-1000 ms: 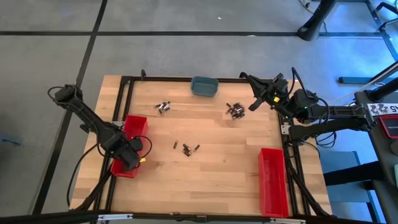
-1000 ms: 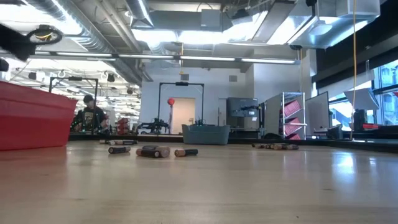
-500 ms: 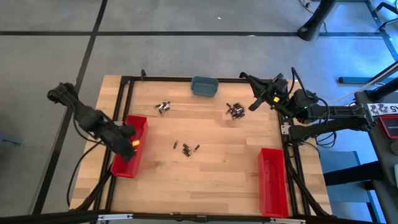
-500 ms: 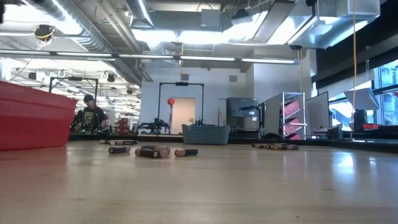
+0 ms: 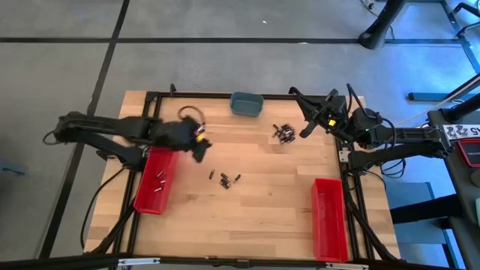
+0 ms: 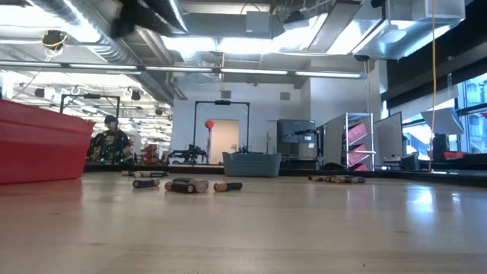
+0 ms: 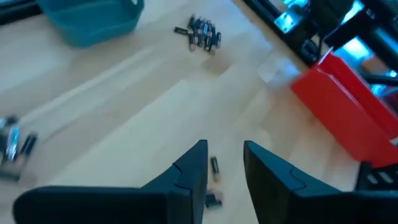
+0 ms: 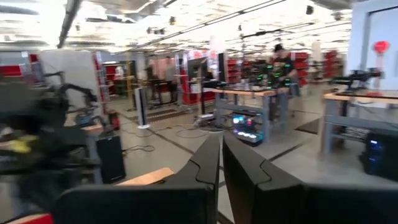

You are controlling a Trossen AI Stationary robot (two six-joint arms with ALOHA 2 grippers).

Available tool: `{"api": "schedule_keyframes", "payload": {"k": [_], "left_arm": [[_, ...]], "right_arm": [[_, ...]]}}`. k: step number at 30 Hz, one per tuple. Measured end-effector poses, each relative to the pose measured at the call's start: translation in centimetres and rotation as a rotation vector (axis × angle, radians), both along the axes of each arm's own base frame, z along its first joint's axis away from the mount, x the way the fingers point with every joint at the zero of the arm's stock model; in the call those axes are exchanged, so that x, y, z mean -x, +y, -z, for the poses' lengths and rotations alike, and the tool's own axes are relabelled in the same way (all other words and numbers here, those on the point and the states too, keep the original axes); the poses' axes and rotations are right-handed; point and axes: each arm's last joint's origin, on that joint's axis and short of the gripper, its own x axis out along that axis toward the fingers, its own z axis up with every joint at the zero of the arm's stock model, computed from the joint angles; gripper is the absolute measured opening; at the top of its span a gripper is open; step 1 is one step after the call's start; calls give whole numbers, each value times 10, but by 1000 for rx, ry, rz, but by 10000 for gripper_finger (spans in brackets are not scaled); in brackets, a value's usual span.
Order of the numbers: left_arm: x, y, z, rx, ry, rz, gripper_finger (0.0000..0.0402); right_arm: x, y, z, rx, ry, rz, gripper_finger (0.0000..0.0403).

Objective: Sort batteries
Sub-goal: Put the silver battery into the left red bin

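The left gripper (image 5: 201, 147) hangs above the table's middle, fingers (image 7: 193, 167) parted by a narrow gap and holding nothing; loose batteries (image 7: 214, 168) lie on the wood below that gap. The right gripper (image 5: 306, 129), fingers pressed together, sits beside another battery cluster (image 5: 283, 133).

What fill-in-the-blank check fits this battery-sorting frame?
1. The blue-grey dish sits at the table's ____ edge.
2. Batteries already lie in the ____ red bin.
3. The right red bin holds ____ batteries.
4. The left gripper holds ____.
Missing: far; left; no; nothing
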Motion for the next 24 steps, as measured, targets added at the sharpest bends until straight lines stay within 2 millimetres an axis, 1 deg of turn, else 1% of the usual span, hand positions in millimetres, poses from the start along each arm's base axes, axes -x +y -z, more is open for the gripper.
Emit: {"api": "schedule_keyframes", "payload": {"k": [2,5,8,10,12,15,17,19,21,24], "left_arm": [[-17,16,11,12,37,27,81],[-36,40,29,65,82,52,74],[-46,59,44,72,139,46,73],[-48,71,55,71,196,27,72],[-45,84,64,112,258,-33,72],[-34,107,81,165,408,-119,72],[-26,124,91,175,490,-137,72],[-19,143,99,198,526,-132,77],[-14,161,106,205,540,-122,94],[-5,183,118,212,575,-111,133]], "right_arm": [[2,1,-1,8,1,-36,24],[9,2,-1,7,22,-78,24],[17,2,3,-50,50,-96,24],[24,2,7,-92,81,-100,24],[29,2,10,-118,112,-101,24],[34,2,13,-140,147,-101,24],[35,2,14,-144,152,-100,24],[35,2,13,-142,138,-101,24],[35,2,11,-142,124,-98,24],[33,2,12,-143,127,-85,24]]}}
